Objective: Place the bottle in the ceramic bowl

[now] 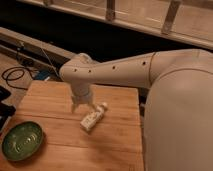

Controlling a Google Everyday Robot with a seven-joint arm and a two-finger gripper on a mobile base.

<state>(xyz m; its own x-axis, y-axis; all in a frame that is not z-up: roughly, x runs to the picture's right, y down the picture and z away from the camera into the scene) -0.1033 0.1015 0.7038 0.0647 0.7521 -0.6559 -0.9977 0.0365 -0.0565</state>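
Small white squarish plastic bottle (93, 120) lies on side mid wooden surface (117, 142), cap toward back right. White gripper (83, 108) just behind it, fingers spread. Round glossy green ceramic bowl (22, 141) well apart, front left.

The small white bottle (93, 118) lay on its side, just below the gripper (83, 107). The round, shiny green bowl (22, 141) sat upright, well apart from the gripper, down to its left.
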